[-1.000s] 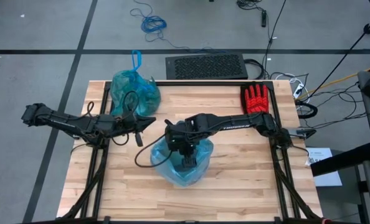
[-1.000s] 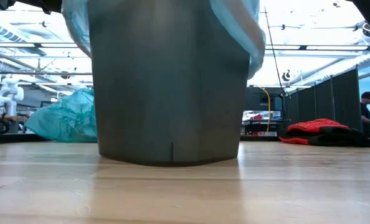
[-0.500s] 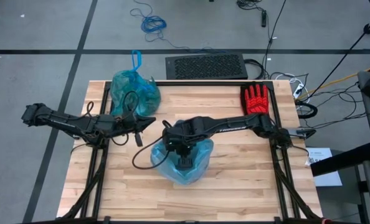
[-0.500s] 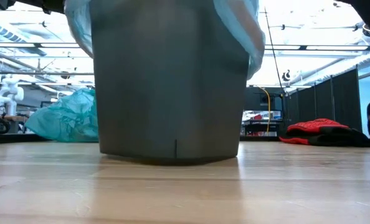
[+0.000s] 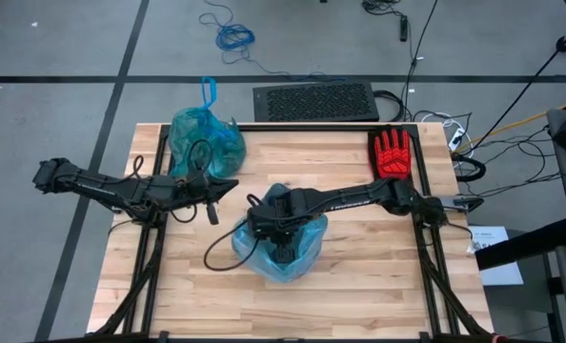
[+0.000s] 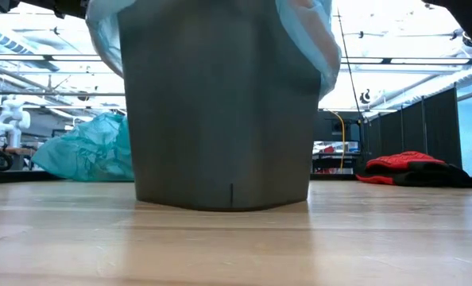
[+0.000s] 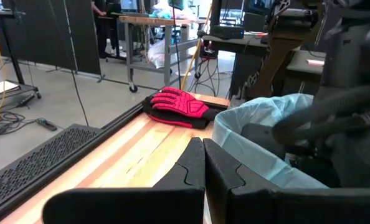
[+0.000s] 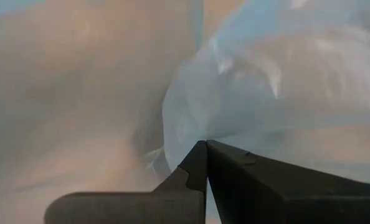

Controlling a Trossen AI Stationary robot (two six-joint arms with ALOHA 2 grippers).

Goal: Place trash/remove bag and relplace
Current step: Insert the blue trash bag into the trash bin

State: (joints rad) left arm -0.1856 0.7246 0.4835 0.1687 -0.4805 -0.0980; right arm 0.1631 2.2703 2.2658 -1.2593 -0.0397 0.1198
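A grey bin [image 6: 220, 103] stands on the table's middle, lined with a pale sky-blue bag [image 5: 304, 255] whose rim is folded over the bin's edge [image 6: 306, 36]. My right gripper [image 5: 281, 250] reaches down inside it, fingers shut [image 8: 205, 144], with pale plastic all around. The teal-green bag [image 5: 205, 138], knotted shut, rests on its bulging underside at the table's far left [image 6: 85, 151]. My left gripper [image 5: 233, 183] waits shut [image 7: 203, 143] left of the bin, touching nothing. No trash shows. My right gripper meets the pale blue bag's inner wall [image 8: 191, 118] inside the bin, coming from above and pointing down. Its shut fingertips [image 8: 219, 152] lie against a fold of the plastic. Whether a layer is caught between them cannot be told.
A red glove [image 5: 391, 151] lies at the table's far right corner [image 7: 175, 102]. A black perforated mat [image 5: 314, 100] sits just beyond the far edge. Black rails run along the table's left and right sides. Bare wood lies near and to the right of the bin.
My right gripper has sunk deeper inside the bin, with hardly any sideways movement. The bin with its pale liner has slid a little toward the table's right. The left arm has kept still.
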